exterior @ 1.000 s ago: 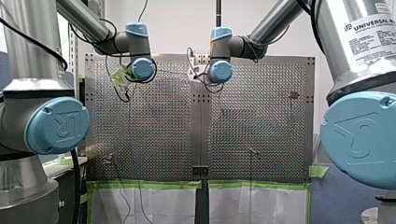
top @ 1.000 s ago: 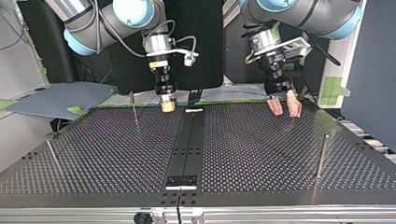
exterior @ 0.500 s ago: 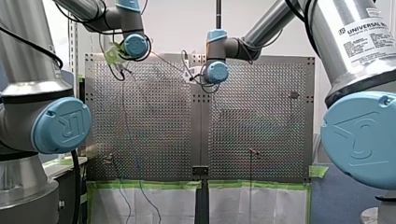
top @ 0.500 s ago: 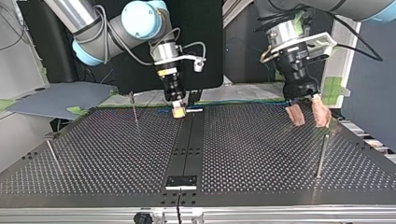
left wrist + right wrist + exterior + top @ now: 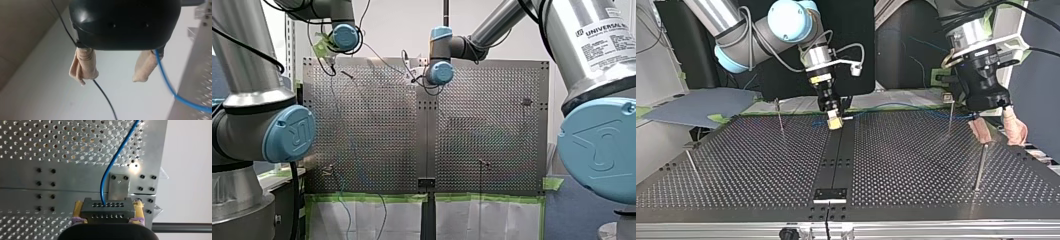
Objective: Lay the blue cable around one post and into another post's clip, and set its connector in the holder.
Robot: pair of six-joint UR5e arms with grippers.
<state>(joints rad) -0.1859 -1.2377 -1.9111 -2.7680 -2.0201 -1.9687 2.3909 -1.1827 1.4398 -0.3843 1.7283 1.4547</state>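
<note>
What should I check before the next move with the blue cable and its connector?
1. Grip on the connector: ok, it sits between the yellow pads of my right gripper.
2. The connector set in the holder: not ok, the holder lies ahead of it, bare.
3. The blue cable held by my left gripper: not ok, the fingers are apart and the cable runs outside one pad.
4. Cable around a post: cannot tell, it only crosses the post in the top view.
5. Cable in a clip: cannot tell, too small.
</note>
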